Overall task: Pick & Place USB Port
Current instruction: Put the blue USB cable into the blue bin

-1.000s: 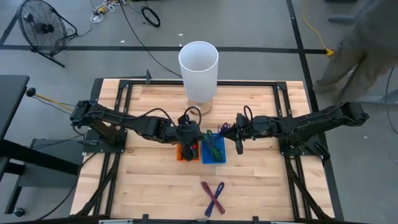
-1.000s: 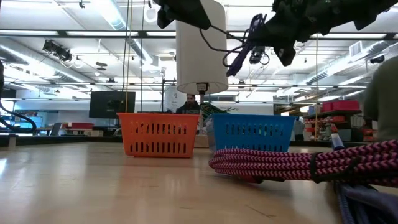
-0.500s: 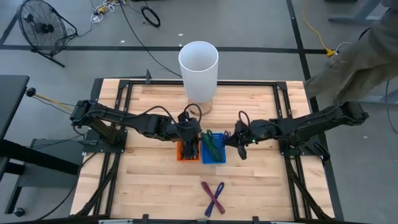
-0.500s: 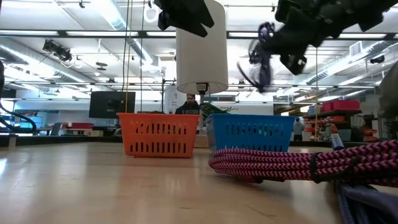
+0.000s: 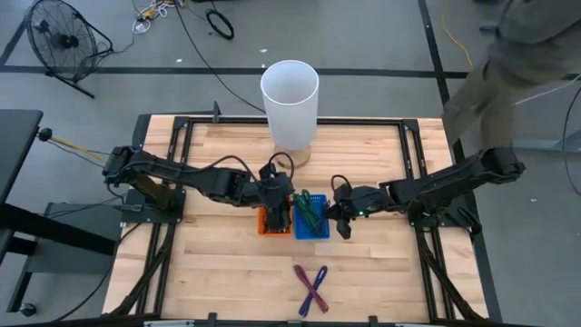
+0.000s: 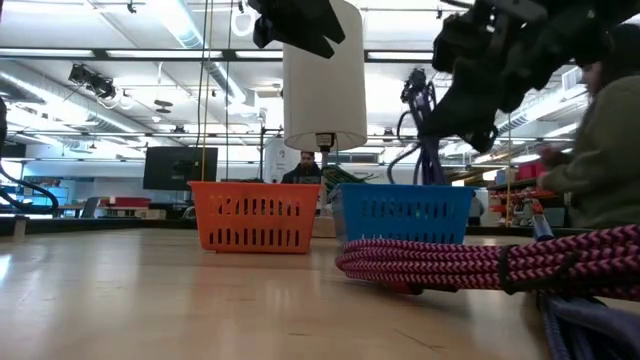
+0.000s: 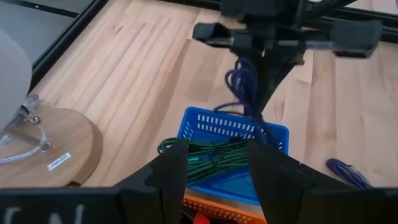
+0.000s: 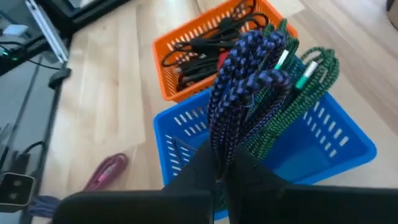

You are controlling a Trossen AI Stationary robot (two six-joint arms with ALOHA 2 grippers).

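My right gripper (image 5: 340, 218) is shut on a coiled dark blue braided cable (image 8: 245, 68) at the right side of the blue basket (image 5: 311, 221). Green cables (image 8: 298, 87) lie in that basket. The orange basket (image 5: 272, 222) stands against its left side with black cables in it. Above the orange basket, my left gripper (image 7: 217, 149) is open, with nothing between its fingers. A pink cable and a blue cable (image 5: 311, 289) lie crossed on the table near the front edge. My right gripper pinches the blue cable's bundled strands (image 8: 227, 134) at one end of the coil, between its two fingers. The fingers slant down from the table's right side. The coil hangs below them (image 6: 425, 140), and its lower end reaches the blue basket's rim (image 7: 258, 124).
A tall white cylinder (image 5: 290, 91) on a round wooden base stands at the table's far middle. A person (image 5: 517, 54) stands beyond the far right corner. Bare wood lies to the left and right of the baskets.
My right gripper has come down and moved a little toward the table's front, to the blue basket, tipping its fingers downward. The blue cable, swinging high a second ago, now hangs straight down with its lower end at the basket.
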